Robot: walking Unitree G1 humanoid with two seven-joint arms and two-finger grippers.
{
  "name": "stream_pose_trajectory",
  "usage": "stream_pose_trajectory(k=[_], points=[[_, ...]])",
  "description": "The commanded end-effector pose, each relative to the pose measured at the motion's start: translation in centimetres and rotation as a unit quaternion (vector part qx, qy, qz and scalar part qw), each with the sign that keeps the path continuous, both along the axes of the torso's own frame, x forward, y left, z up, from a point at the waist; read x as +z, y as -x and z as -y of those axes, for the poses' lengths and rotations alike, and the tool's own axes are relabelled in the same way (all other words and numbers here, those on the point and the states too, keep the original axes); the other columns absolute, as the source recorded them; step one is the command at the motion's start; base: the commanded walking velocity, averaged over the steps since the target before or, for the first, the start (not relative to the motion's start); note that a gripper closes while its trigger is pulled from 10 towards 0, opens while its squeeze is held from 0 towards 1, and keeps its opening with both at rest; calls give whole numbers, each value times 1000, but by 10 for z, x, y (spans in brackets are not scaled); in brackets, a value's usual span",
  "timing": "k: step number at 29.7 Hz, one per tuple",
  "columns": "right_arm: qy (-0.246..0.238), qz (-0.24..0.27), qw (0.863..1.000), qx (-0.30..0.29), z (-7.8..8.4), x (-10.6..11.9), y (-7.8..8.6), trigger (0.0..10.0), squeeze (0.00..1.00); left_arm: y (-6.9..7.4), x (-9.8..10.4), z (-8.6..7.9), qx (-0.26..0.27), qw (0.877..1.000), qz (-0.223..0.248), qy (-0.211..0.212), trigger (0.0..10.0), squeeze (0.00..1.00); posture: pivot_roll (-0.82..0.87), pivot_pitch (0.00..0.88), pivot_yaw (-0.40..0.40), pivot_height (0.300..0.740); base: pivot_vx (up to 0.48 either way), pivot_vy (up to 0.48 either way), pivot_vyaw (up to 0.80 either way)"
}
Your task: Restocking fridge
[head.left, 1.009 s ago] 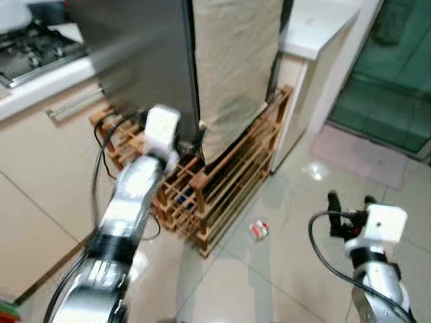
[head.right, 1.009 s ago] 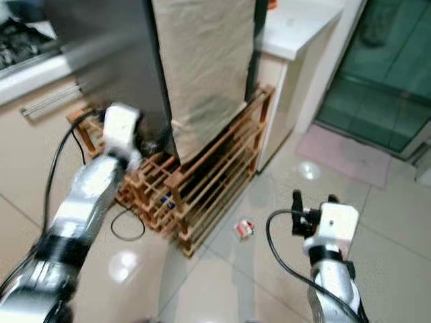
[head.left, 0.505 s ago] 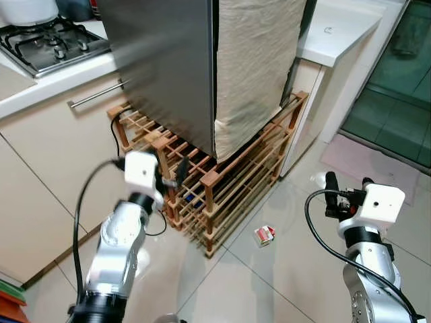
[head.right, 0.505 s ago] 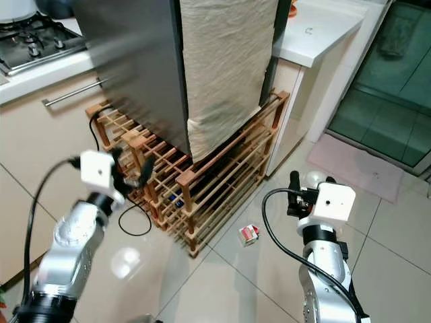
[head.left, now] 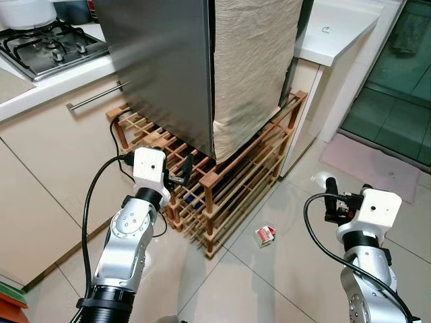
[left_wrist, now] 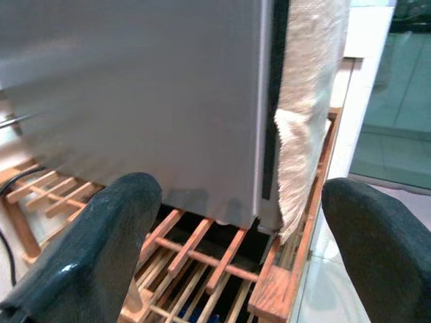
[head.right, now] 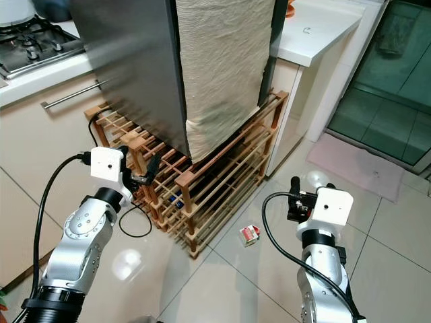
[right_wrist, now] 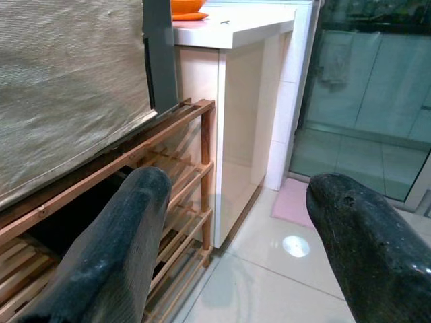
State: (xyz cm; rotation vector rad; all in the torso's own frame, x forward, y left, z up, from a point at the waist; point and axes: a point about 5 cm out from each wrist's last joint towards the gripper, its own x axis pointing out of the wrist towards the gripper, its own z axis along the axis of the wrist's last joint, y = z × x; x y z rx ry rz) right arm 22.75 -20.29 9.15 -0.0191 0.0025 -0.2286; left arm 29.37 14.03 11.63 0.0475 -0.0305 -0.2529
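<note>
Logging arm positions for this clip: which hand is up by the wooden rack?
The left hand, raised against the wooden rack under the fridge; the right hand sits over floor tiles.

No readable text anywhere. The small red-and-white packet [head.left: 264, 235] on the floor tiles carries print too small to make out, and the dark mark on the white countertop [head.left: 326, 29] can't be read.
</note>
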Motion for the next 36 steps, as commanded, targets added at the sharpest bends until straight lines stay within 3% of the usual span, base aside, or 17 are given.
stream_pose_trajectory(k=[1,11,20,26,31,36], points=[[5,-3,1000,3,1,-3,1,10000,0,-4,10,3,-2,1000,21,-8,10000,0,41,0,24,740,480,0,0],[16,-11,1000,8,6,-8,-3,10000,0,-5,13,2,16,999,21,24,10000,0,43,0,19,740,478,0,0],[19,-16,1000,12,7,-13,-3,10000,0,-5,10,-3,35,999,22,10,10000,0,49,0,15,740,455,0,0],[20,-23,999,16,8,-18,-3,10000,0,-7,8,-5,38,999,15,-5,10000,0,47,0,14,740,0,0,0],[20,-28,999,17,9,-21,-2,10000,0,-18,12,-7,22,1000,6,-14,10000,0,42,0,16,740,0,0,0],[20,-29,999,19,9,-24,-2,10000,0,-28,26,6,-20,1000,2,-4,10000,0,39,0,21,740,0,0,0]])
